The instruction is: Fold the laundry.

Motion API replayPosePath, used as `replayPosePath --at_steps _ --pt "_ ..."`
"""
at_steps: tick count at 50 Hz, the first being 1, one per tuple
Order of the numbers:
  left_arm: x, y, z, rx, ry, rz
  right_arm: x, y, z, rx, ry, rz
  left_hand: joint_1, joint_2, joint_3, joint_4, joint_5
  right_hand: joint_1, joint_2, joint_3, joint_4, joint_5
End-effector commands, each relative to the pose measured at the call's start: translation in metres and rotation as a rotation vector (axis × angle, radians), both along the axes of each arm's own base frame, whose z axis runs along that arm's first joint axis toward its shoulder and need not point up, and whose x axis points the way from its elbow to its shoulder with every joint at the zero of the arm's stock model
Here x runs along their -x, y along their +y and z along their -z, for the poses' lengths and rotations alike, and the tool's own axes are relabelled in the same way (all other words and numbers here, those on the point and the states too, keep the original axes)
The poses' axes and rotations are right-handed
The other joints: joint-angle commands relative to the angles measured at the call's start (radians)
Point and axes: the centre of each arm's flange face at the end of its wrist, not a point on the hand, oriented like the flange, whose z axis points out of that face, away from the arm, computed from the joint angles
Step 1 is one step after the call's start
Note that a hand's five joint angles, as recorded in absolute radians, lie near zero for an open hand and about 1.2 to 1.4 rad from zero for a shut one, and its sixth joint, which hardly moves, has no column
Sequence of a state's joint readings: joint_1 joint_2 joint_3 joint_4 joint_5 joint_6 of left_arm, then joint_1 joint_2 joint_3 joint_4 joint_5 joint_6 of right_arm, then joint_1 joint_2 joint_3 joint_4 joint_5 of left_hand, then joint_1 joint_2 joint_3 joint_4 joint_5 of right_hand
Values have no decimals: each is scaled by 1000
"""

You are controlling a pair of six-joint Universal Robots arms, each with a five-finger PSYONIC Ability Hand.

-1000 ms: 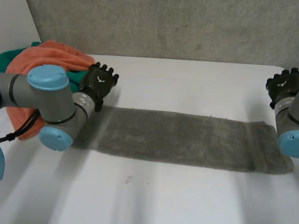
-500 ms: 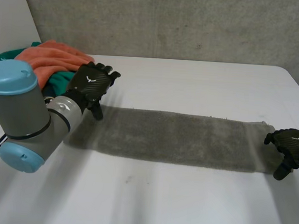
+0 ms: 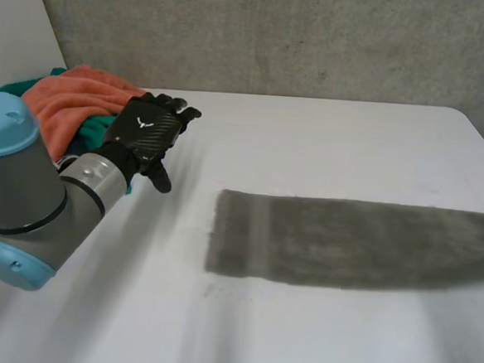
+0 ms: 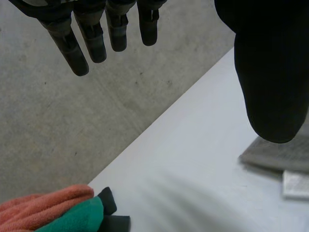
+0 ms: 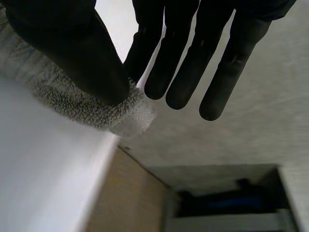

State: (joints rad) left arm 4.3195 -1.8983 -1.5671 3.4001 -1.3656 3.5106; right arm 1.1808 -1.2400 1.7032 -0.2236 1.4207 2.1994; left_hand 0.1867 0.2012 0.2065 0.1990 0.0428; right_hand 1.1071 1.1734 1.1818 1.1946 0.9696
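A long grey towel (image 3: 346, 243) lies flat on the white table (image 3: 311, 136), reaching from the middle out past the right side. In the right wrist view my right hand (image 5: 183, 48) pinches one end of the towel (image 5: 96, 108) between its thumb and a finger, just beyond the table's edge. My left hand (image 3: 150, 129) hovers open above the table's left part, beside the laundry pile and apart from the towel. In the left wrist view its fingers (image 4: 91, 41) are straight, and the towel's near end (image 4: 277, 154) lies beyond the thumb.
A pile of laundry sits at the table's far left: an orange cloth (image 3: 73, 103) over a green one (image 3: 7, 90), also seen as orange cloth (image 4: 38, 210) and green cloth (image 4: 72, 217). A grey wall (image 3: 277, 34) stands behind. The floor (image 5: 130, 198) drops off past the table's right edge.
The right hand closed on the towel's right end and drew it to the right, off past the table's side. The towel's left end slid away from the left hand, which rose slightly.
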Motion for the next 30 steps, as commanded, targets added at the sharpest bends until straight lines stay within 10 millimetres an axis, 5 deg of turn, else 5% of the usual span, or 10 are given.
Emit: replayPosePath --at_steps 1,4,5,10,12,16,20,23,27,30 --pt "-3 5 -5 5 6 9 -89 -2 -21 91 64 -269 -12 -27 -32 -24 -43 289 223 215 202 252" --pt "-4 6 -7 6 11 7 -136 9 -29 162 48 -405 -12 -27 -32 -24 -43 289 223 215 202 252" --pt "-4 7 -8 8 16 7 -167 21 -37 218 41 -508 -12 -27 -32 -24 -43 289 223 215 202 252" --pt "-5 10 -11 1 33 8 -262 87 -40 298 2 -865 -12 -27 -32 -24 -43 289 223 215 202 252" --pt "-6 13 -10 -4 37 9 -295 123 -26 263 -16 -1005 -12 -27 -32 -24 -43 289 223 215 202 252" --pt "-5 17 -6 -21 34 16 -327 170 24 102 -14 -1158 -12 -27 -32 -24 -43 289 223 215 202 252" --pt "-4 19 -4 -28 31 22 -333 187 46 29 -24 -1195 -12 -27 -32 -24 -43 151 84 76 63 114" --pt "-4 19 -3 -28 31 22 -330 184 46 27 -32 -1157 -12 -27 -32 -24 -43 -910 -976 -985 -997 -947" --pt "-2 19 -5 -24 33 27 -318 172 35 29 -103 -984 -12 -27 -32 -24 -43 -933 -999 -1007 -1020 -970" --pt "3 24 -7 -15 36 47 -291 157 9 52 -217 -811 -12 -27 -32 -24 -43 -933 -999 -1007 -1020 -970"
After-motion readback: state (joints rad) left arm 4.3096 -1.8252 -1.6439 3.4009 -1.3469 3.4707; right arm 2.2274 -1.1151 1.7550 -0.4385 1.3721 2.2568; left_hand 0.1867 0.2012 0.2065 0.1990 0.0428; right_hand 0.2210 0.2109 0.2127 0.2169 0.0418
